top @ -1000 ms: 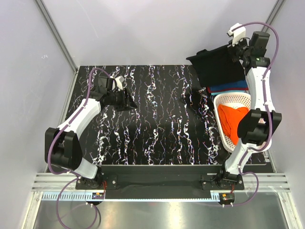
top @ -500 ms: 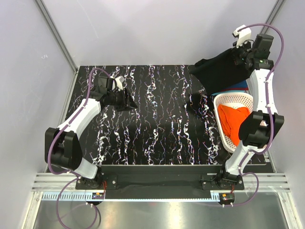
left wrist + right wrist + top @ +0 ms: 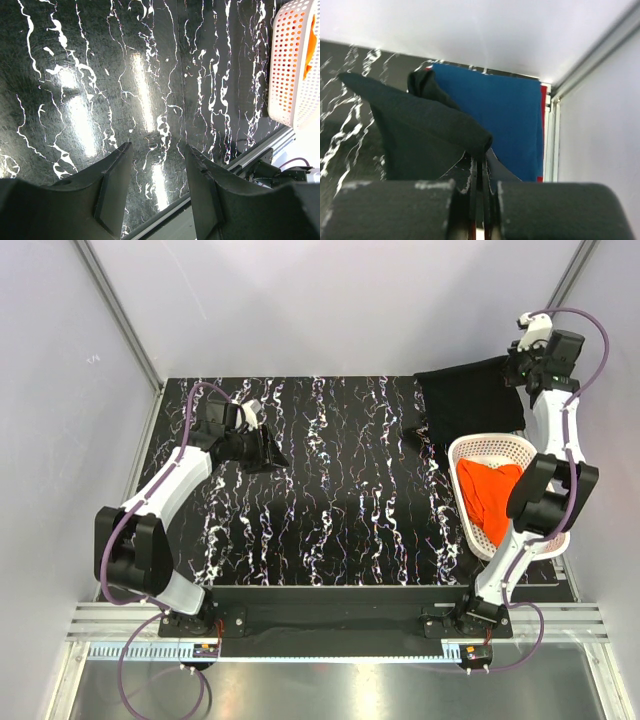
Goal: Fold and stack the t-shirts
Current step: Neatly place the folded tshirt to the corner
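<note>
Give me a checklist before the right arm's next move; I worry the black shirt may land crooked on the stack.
1. Right gripper shut on the black t-shirt: ok.
2. Black t-shirt hanging flat: not ok, bunched at the grip.
3. Teal-blue t-shirt lying flat atop the dark red t-shirt: ok.
4. Left gripper open, empty, over the table, far from the right arm: ok.
5. Orange t-shirt folded: not ok, crumpled in the white lattice basket.
6. Black t-shirt squared with the stack: cannot tell.
</note>
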`<state>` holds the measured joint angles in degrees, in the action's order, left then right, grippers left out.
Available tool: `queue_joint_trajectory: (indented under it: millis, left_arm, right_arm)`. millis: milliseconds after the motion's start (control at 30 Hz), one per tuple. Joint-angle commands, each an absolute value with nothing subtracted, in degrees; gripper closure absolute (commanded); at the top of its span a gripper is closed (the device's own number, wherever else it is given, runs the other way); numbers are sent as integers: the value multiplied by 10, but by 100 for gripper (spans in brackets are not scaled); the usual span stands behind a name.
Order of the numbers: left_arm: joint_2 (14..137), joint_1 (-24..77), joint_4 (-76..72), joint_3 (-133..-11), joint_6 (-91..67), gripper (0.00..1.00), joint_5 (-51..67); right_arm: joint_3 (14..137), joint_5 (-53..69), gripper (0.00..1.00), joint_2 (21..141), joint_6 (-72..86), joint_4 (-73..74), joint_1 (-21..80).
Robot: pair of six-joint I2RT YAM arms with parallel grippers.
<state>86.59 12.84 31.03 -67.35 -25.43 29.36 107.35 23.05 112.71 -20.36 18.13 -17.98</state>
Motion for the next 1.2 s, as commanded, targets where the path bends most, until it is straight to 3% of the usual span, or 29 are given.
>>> queue_joint_trajectory:
  millis: [0, 300, 933, 1067, 1167]
  left_arm:
    - [870, 129, 290, -672, -247, 49, 307]
    - [881, 129, 290, -673, -243, 49, 305]
    - [890, 128, 290, -674, -243, 48, 303]
    - [891, 129, 291, -673, -242, 48, 301]
    - [891, 128, 291, -673, -242, 48, 299]
  right_arm:
    - [1083, 228, 100, 1144, -146, 81, -192]
    - [1106, 215, 100, 1234, -88, -40, -197]
    - [1176, 182, 100, 1324, -68, -71, -211]
    - [1230, 193, 96, 1367, -68, -43, -211]
    - [1274, 196, 73, 1401, -67, -27, -211]
